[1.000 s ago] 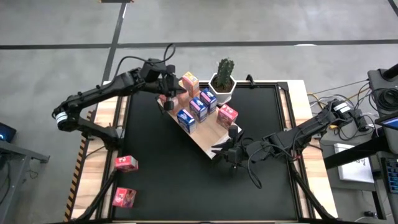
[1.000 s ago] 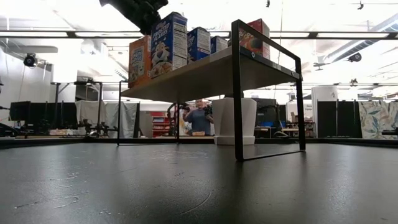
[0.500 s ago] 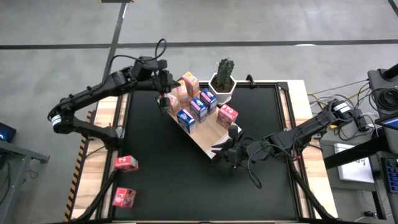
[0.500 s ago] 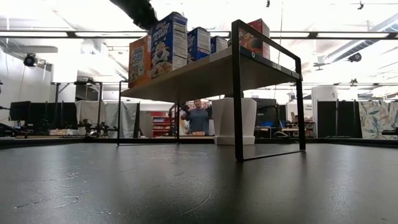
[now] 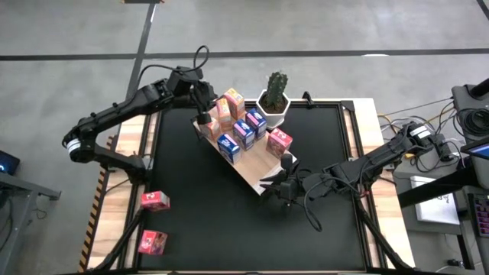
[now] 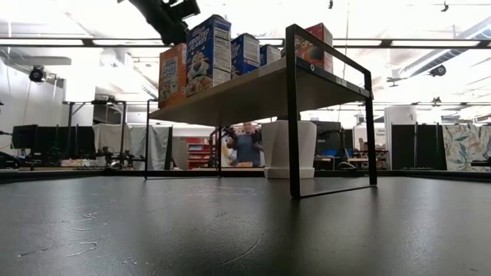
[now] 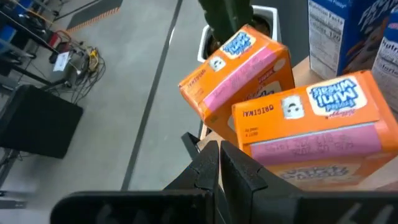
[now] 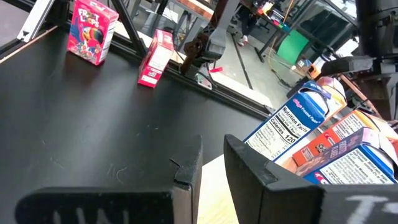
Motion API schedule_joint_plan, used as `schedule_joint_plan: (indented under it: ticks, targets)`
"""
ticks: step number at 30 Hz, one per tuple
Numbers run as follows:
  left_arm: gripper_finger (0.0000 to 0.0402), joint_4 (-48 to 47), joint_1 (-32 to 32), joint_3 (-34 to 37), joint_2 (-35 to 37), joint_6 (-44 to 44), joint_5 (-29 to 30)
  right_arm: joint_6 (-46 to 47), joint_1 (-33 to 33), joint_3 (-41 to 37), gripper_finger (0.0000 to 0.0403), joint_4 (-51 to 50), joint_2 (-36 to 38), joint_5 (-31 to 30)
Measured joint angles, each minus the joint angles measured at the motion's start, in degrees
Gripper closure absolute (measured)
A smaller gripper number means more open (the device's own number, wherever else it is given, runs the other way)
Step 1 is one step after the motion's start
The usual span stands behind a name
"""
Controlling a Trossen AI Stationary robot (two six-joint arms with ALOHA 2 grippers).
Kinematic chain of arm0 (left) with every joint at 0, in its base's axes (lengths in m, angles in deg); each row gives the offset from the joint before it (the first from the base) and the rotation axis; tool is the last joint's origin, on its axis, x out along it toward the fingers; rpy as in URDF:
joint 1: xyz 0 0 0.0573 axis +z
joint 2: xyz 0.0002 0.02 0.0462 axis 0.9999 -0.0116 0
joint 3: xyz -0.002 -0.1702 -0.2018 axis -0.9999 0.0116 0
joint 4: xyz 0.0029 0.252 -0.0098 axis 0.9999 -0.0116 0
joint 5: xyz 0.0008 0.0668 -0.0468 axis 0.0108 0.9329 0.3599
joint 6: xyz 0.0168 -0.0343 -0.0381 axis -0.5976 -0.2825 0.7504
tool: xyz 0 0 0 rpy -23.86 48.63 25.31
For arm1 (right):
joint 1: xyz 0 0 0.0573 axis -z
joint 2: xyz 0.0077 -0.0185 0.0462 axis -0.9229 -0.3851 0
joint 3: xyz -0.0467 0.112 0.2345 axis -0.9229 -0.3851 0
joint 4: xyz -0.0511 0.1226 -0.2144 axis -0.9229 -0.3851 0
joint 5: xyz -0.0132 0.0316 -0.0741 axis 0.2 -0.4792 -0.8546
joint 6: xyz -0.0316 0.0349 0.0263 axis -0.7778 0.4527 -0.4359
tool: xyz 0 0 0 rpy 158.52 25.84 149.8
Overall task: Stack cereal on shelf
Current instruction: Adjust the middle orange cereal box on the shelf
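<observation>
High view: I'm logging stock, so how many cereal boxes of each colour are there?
Orange cardboard cereal boxes: 3
Blue cardboard cereal boxes: 3
Pink cardboard cereal boxes: 3
Total: 9.
</observation>
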Motion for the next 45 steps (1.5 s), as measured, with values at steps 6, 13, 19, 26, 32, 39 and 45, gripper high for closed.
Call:
schedule_joint_plan:
  ticks: [6,13,19,26,32,39,45]
  targets:
    - [0.0402,-2.37,0.02,0.04,-0.03,0.58,-0.02,0.00,0.00,0.00,0.0346,-0.17,0.00,0.02]
    - [0.0402,-4.61,-0.09,0.04,0.01,2.56,-0.03,0.02,0.00,0.02,0.0346,-0.24,0.00,0.02]
    - [0.0402,-5.55,-0.18,-0.16,1.20,4.75,-0.11,0.02,0.00,0.00,0.0346,-0.24,0.00,0.02]
    - [0.0402,-6.99,-0.52,-1.20,1.94,6.65,-0.12,0.02,0.00,0.01,0.0346,-0.26,0.00,0.02]
    - [0.0402,-3.31,-0.52,-1.20,1.07,6.41,-4.70,0.02,-0.01,0.01,0.0346,-0.24,0.00,0.02]
    - [0.0402,-2.04,-0.46,-1.20,-0.95,5.54,-4.59,0.48,0.00,0.02,0.0346,-0.58,0.00,0.02]
    - [0.0402,-3.32,-0.50,-1.20,-1.02,6.76,-3.57,0.94,-0.01,0.01,0.0346,-1.33,0.00,0.02]
